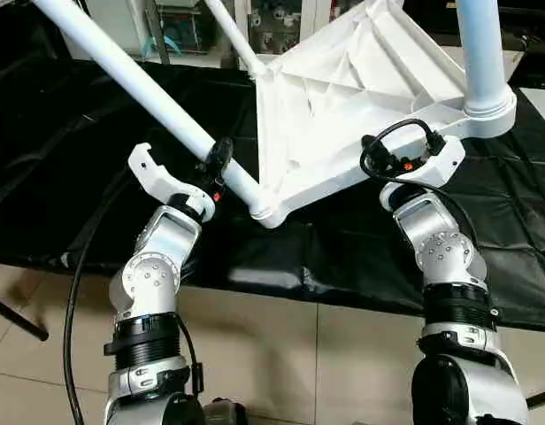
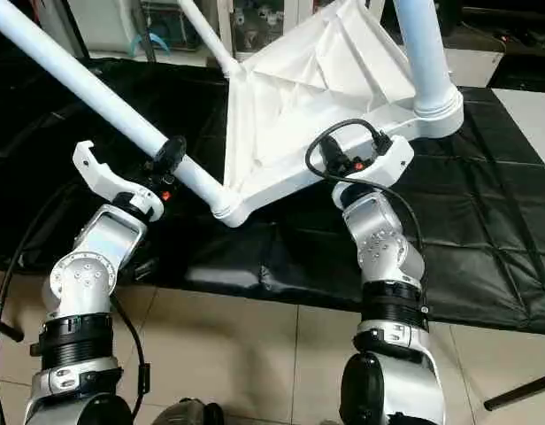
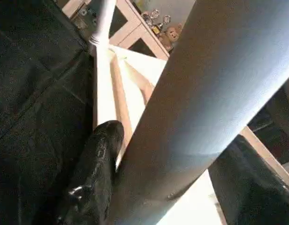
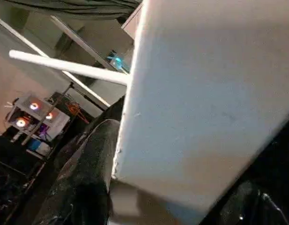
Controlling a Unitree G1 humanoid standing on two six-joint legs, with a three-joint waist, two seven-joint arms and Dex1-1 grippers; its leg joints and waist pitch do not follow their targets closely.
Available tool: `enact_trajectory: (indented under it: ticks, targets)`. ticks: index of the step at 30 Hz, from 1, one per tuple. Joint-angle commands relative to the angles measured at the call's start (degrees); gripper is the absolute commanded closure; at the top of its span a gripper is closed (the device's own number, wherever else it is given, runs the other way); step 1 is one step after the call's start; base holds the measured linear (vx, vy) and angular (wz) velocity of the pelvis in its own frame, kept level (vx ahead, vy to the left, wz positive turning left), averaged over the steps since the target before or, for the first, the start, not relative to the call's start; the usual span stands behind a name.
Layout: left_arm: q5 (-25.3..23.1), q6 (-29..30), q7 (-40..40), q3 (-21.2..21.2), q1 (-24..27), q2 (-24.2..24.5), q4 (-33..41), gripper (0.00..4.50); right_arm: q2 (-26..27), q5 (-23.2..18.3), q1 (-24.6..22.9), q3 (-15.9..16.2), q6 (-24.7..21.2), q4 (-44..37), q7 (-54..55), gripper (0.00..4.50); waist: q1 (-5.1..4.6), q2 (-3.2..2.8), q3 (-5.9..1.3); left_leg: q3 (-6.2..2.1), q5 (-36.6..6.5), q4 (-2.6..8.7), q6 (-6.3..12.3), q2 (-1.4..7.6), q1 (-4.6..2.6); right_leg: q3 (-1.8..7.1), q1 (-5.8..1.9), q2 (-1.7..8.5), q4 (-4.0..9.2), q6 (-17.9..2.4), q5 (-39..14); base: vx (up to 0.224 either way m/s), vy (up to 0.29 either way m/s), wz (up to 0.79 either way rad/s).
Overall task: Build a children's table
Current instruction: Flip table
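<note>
Tabletop (image 1: 343, 115), legs fitted, tilts above the black-covered work table (image 1: 78, 159).

I count one white tabletop (image 1: 343, 115), tipped up with its ribbed underside toward me. Three white legs show: one long leg (image 1: 140, 84) running up to my left, one thin leg (image 1: 233, 35) behind it, and one thick leg (image 1: 480, 53) standing at my right. I have two arms, so two grippers: my left gripper (image 1: 221, 158) and my right gripper (image 4: 149, 197). One black-covered work table (image 1: 78, 177) lies under it all.

Probably a lab: black-covered work table (image 1: 60, 133), tiled floor (image 1: 272, 354).
</note>
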State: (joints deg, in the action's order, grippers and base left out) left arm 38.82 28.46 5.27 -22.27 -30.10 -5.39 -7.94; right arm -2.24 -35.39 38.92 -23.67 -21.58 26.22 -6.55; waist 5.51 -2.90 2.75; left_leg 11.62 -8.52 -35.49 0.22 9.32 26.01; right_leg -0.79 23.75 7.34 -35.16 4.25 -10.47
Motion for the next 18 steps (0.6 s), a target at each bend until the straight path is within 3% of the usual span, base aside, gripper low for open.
enact_trajectory:
  ticks: [1,4,5,8,13,18]
  targets:
    - [-2.0,-2.1,-1.9,-0.8,-0.8,1.0,-1.0,1.10,-4.2,6.1,1.9,0.6,5.2,-4.9,1.9,2.30,-0.16,1.28,-5.24,-0.97,-6.7,3.95,1.88,2.31,-3.49,-0.21,-1.86,-0.22,3.17,-9.9,-2.2,0.000,0.000,0.00]
    - [-4.1,-4.3,-3.4,-1.0,-1.5,2.0,-2.3,0.97,-6.5,8.5,2.3,1.6,5.9,-6.3,2.7,2.30,-0.16,1.20,-5.17,-1.01,-8.2,4.22,0.31,2.30,-3.52,-0.23,-1.70,-0.27,3.43,-8.5,-4.2,0.000,0.000,0.00]
    - [-4.9,-5.4,-4.0,-1.1,-1.7,2.4,-2.8,0.85,-7.2,9.1,2.6,1.9,5.7,-6.9,3.1,2.30,-0.02,1.08,-5.08,-1.01,-10.0,4.35,-0.94,2.33,-3.83,-0.16,-1.45,-0.39,3.71,-7.6,-5.4,0.000,0.000,0.00]
    - [-6.9,-8.9,-5.3,-1.5,-2.5,3.8,-4.1,0.85,-10.3,12.1,3.5,3.3,5.8,-8.1,4.1,2.32,-0.05,1.15,-5.05,-1.24,-11.4,4.59,-2.21,2.29,-3.69,-0.23,-1.59,-0.39,3.77,-6.3,-6.4,0.000,0.000,0.00]
    - [-8.9,-11.3,-6.7,-2.0,-2.9,5.0,-5.2,0.85,-13.1,14.1,4.6,4.8,4.8,-8.9,5.2,2.39,-0.06,1.53,-5.14,-1.19,-10.6,4.34,-2.38,2.09,-3.47,-0.21,-1.67,-0.36,3.70,-5.4,-5.7,0.000,0.000,0.00]
    - [-10.5,-12.3,-8.6,-2.2,-2.5,5.9,-6.6,0.85,-14.9,16.1,5.3,6.1,3.0,-9.7,6.6,2.52,-0.14,1.63,-5.20,-1.06,-9.4,4.09,-1.35,1.99,-3.33,-0.19,-1.63,-0.35,3.60,-6.1,-5.0,0.000,0.000,0.00]
